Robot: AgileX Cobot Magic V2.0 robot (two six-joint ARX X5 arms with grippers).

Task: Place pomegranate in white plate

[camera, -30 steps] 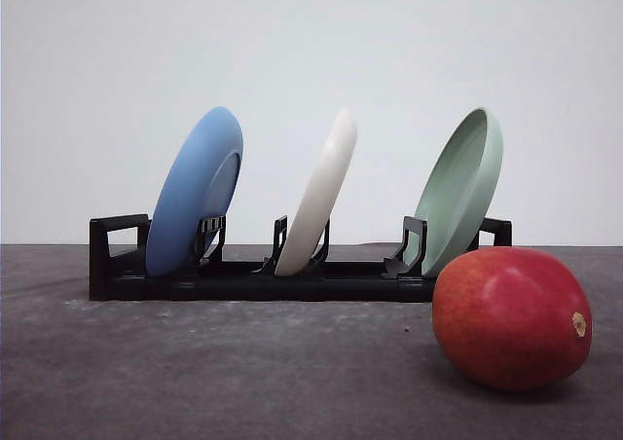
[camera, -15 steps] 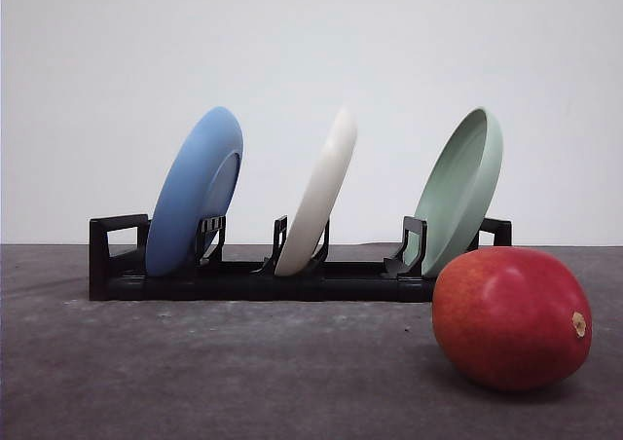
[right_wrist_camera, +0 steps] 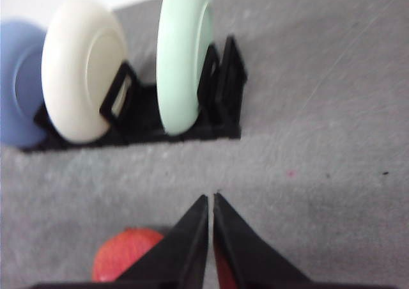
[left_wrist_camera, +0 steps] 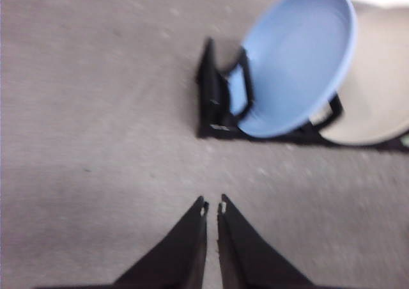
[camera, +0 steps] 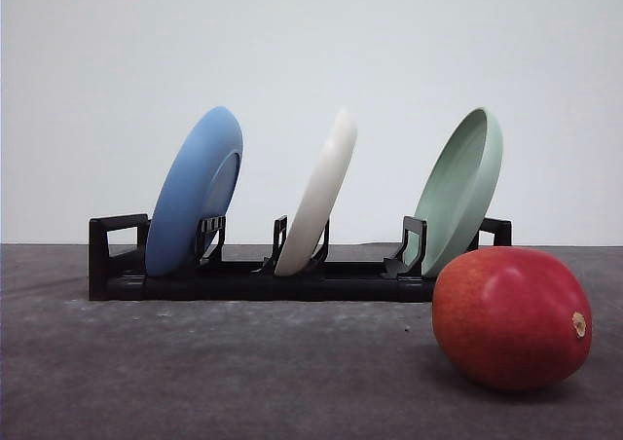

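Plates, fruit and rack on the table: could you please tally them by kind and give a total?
Plates: 3 – blue plate, white plate, pale green plate
Fruit: 1 – pomegranate
Racks: 1 – black rack
Total: 5

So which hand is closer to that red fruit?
The right hand: the pomegranate lies just beside its fingers. The left hand hangs over bare table near the blue plate, at the rack's far end.
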